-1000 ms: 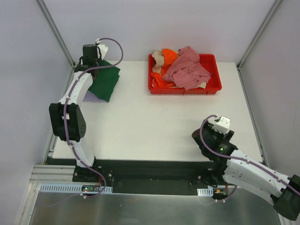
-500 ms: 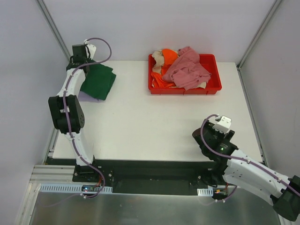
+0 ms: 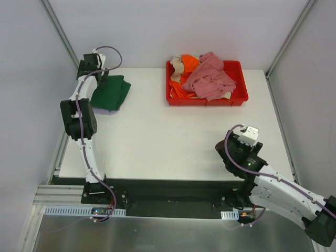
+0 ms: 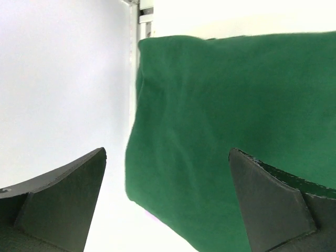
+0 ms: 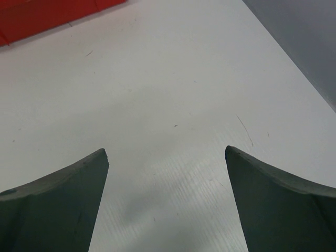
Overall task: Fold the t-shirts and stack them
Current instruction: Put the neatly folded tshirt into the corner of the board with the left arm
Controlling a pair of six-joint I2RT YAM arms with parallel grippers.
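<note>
A folded dark green t-shirt (image 3: pixel 111 93) lies at the table's far left, on top of a lavender one whose edge (image 3: pixel 98 109) peeks out below it. My left gripper (image 3: pixel 101 77) hangs open above the green shirt's far left part, holding nothing. In the left wrist view the green shirt (image 4: pixel 226 115) fills the space between and past the spread fingers (image 4: pixel 63 199). Pink (image 3: pixel 210 79), orange (image 3: pixel 189 64) and beige (image 3: pixel 177 66) t-shirts lie crumpled in the red tray (image 3: pixel 237 98). My right gripper (image 3: pixel 227 152) rests open and empty over bare table (image 5: pixel 168 105) near the front right.
The red tray stands at the far centre-right; its corner (image 5: pixel 31 21) shows in the right wrist view. White enclosure walls and a metal post (image 3: pixel 63 37) stand close behind the left gripper. The table's right edge (image 5: pixel 294 63) runs near the right gripper.
The left gripper has opened and let go of the green shirt, coming down toward the table. The shirt now lies flat on the lavender one. The right arm barely moved.
</note>
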